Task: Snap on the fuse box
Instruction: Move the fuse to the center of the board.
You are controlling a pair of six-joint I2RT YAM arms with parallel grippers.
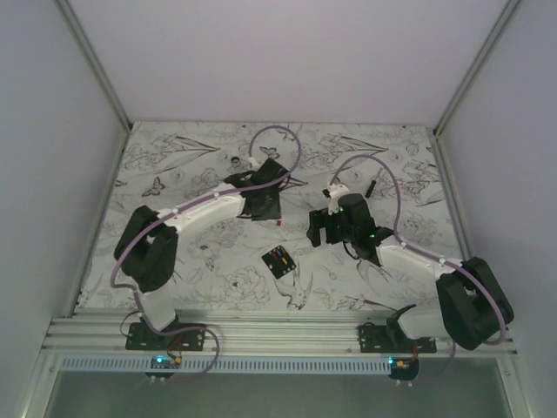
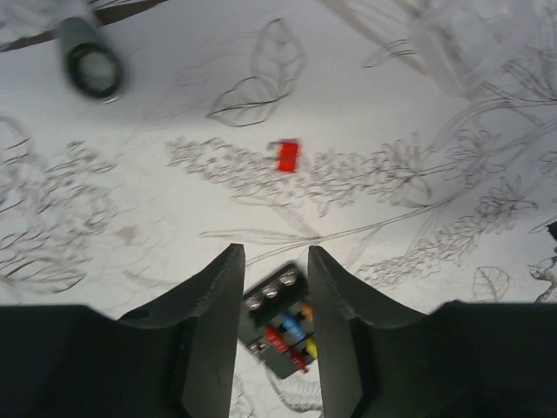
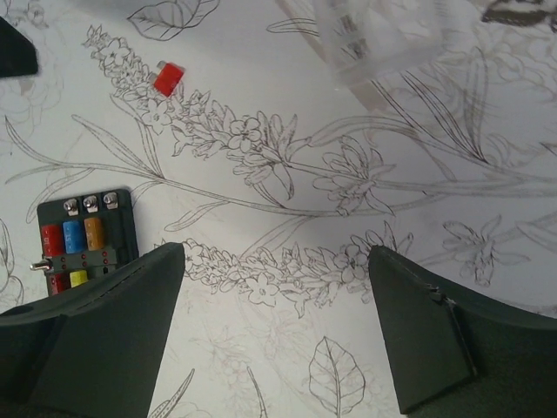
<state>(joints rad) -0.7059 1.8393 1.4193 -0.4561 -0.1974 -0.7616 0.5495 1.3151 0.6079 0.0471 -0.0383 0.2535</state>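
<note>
The fuse box is a small black block with red, blue and yellow fuses, lying flat on the flower-print table between the arms. My left gripper hangs above the table behind it. In the left wrist view its jaws stand a little apart with nothing held, and the fuse box shows blurred on the table through the gap. My right gripper is wide open and empty. The fuse box lies just left of its left finger, apart from it.
A loose red fuse lies on the table behind the fuse box. A clear plastic piece lies farther back. A dark grey cylinder with a black end is at the back, a little left of the middle. A thin black stick lies at the back right.
</note>
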